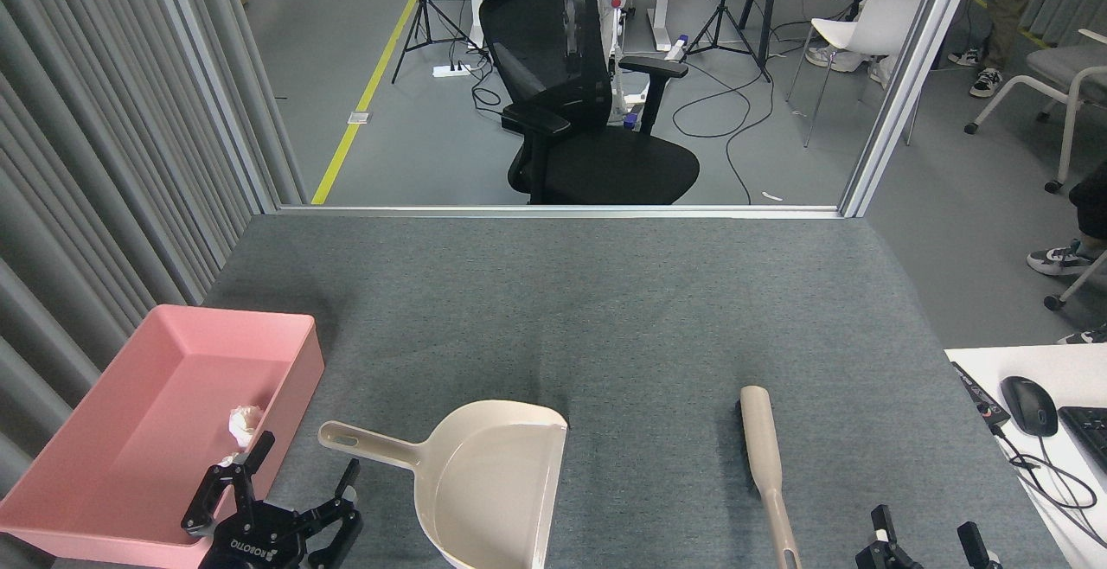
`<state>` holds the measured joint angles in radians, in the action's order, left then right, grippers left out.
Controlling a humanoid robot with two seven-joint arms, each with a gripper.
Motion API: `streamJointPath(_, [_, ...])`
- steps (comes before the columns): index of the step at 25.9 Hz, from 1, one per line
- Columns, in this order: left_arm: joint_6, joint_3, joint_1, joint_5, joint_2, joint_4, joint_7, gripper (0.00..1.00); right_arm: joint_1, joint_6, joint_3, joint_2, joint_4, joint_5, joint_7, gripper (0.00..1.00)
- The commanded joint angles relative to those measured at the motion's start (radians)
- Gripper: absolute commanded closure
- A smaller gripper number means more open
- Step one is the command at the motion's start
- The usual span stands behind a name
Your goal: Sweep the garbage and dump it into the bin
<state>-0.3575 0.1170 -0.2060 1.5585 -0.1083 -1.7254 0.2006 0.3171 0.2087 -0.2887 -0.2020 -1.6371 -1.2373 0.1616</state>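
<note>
The pink bin (285, 353) stands at the table's left edge. Inside it, by its right wall, lies white crumpled garbage (243, 421), with a second white scrap (227, 461) just behind my left finger. My left gripper (304, 462) is open at the bottom left, empty, over the bin's near right corner and apart from the dustpan handle. The beige dustpan (484, 482) lies flat on the grey table, empty, handle pointing left. Only the two fingertips of my right gripper (924, 529) show at the bottom right, spread apart and empty, right of the beige brush (765, 465).
A white desk (977, 361) with a mouse (1029, 405), keyboard and cables adjoins the table at the right. Grey curtains line the left side. Beyond the table's far edge stand a black office chair (588, 111) and tripods; a person's shoes show at far right.
</note>
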Motion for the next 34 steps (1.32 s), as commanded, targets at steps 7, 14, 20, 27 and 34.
streamJointPath(7, [-0.006,0.023,-0.021,-0.032,0.018,-0.002,-0.17,0.0,0.0,0.084,-0.001,0.015,-0.046,0.001,0.009,0.0])
streamJointPath(14, [0.048,0.023,-0.007,-0.123,0.021,-0.002,-0.181,0.01,0.004,0.084,0.005,0.015,-0.046,0.001,0.004,0.0])
streamJointPath(20, [0.135,0.021,0.02,-0.126,0.022,-0.002,-0.201,0.01,0.005,0.08,0.009,0.033,-0.044,-0.004,-0.002,0.0])
streamJointPath(27, [0.206,0.021,0.026,-0.124,0.073,-0.002,-0.175,0.01,-0.003,0.069,0.023,0.092,-0.046,-0.057,-0.033,0.0])
streamJointPath(34, [0.201,0.018,0.026,-0.123,0.079,-0.003,-0.181,0.01,-0.003,0.058,0.071,0.121,-0.066,-0.06,-0.08,0.0])
